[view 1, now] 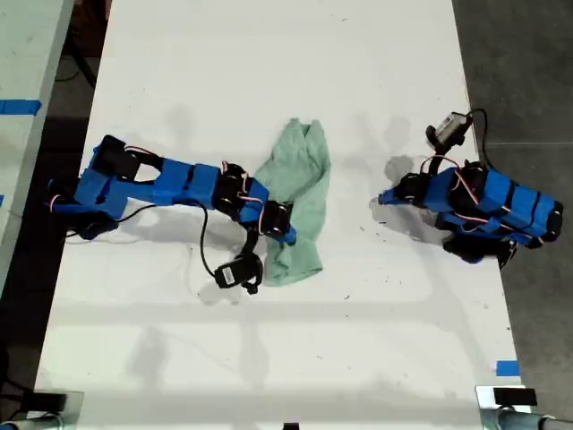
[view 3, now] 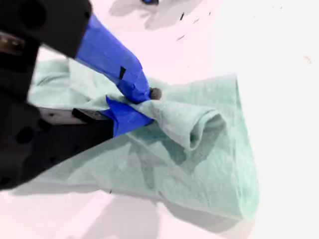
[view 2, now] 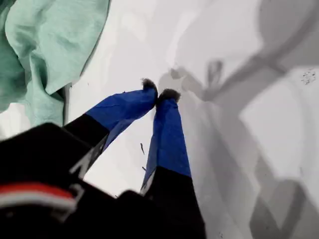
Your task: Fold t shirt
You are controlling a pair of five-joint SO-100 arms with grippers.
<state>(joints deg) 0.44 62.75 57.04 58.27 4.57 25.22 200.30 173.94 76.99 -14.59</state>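
Note:
The pale mint-green t shirt [view 1: 304, 179] lies crumpled in a long wrinkled strip at the middle of the white table [view 1: 269, 72]. My second gripper [view 1: 288, 235] reaches in from the exterior view's left. In the second wrist view it [view 3: 144, 99] is shut on a raised fold of the t shirt [view 3: 209, 164]. My first gripper [view 1: 380, 199] sits at the exterior view's right, apart from the cloth. Its blue fingertips [view 2: 158, 93] are shut together over bare table with nothing between them. The t shirt [view 2: 50, 45] shows off to one side there.
Blue tape [view 1: 507, 368] marks the table near the exterior view's lower right corner. Dark floor [view 1: 528, 72] borders the table on the exterior view's right. A second pale surface with blue tape [view 1: 18, 107] stands at that view's left.

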